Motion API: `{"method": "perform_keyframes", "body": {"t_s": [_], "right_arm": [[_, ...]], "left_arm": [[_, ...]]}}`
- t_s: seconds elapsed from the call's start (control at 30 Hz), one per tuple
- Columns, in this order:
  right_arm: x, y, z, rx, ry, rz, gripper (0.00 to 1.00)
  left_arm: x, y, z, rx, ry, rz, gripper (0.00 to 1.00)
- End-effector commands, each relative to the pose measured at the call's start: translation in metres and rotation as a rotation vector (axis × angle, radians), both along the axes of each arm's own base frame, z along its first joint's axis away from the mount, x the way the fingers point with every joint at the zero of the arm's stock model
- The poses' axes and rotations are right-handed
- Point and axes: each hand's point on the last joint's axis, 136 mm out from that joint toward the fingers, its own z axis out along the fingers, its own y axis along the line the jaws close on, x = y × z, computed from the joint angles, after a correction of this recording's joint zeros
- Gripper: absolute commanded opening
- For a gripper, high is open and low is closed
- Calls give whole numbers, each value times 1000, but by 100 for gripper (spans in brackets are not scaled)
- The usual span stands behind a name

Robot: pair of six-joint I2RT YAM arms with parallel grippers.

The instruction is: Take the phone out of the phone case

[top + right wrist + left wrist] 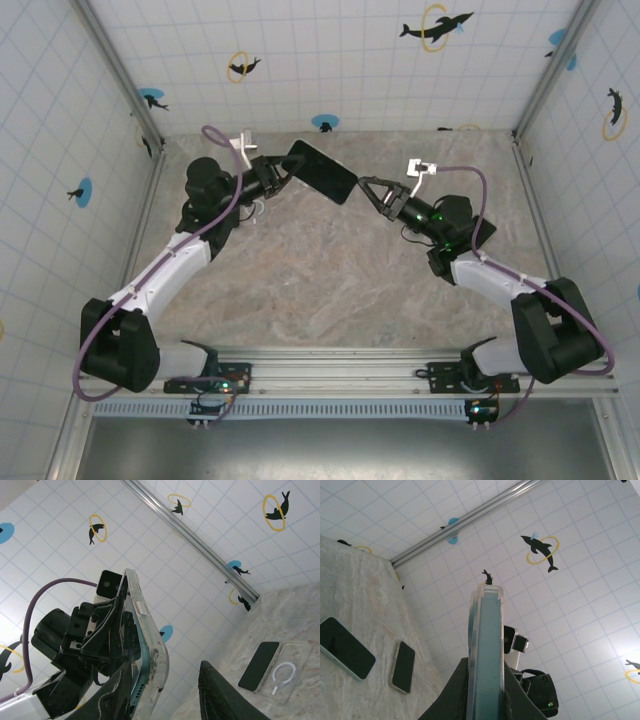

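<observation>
Clamped edge-on in my left hand (487, 682), the phone (490, 645) sits inside its clear case (473, 645), lifted off the table (320, 290) so the right hand (368, 188) can reach the free end. That hand's jaws stand parted around the rim, seemingly not gripping.

The phone (324, 172), dark-screened with a teal body, sits inside a clear phone case (147, 630). It is held in the air, tilted, with one end clamped in the left hand (287, 169). Its other end reaches between the spread fingers of the right hand (366, 188), where the case's clear rim bows away from the teal edge.
</observation>
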Motion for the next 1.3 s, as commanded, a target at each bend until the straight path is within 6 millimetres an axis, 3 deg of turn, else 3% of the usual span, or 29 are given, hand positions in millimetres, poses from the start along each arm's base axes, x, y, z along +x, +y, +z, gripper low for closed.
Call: {"method": "perform_keyframes", "body": {"t_s": [0.0,0.23,0.47,1.13,1.27], "right_arm": [[1,4,21,25,-56,10,37],[3,4,14,18,-39,6,36],[4,15,17,9,-41,47,36],[15,25,-20,-36,145,73,32],[11,31,-4,-4,116,106,33]], "left_arm": [[-7,-2,23,-50,-72,-28,0],[-11,-2,27,-70,-66,-42,0],[-14,-4,29,-90,-59,-60,0],[-27,-6,56,-193,-86,-128,0],[-25,-7,47,-168,-71,-120,0]]}}
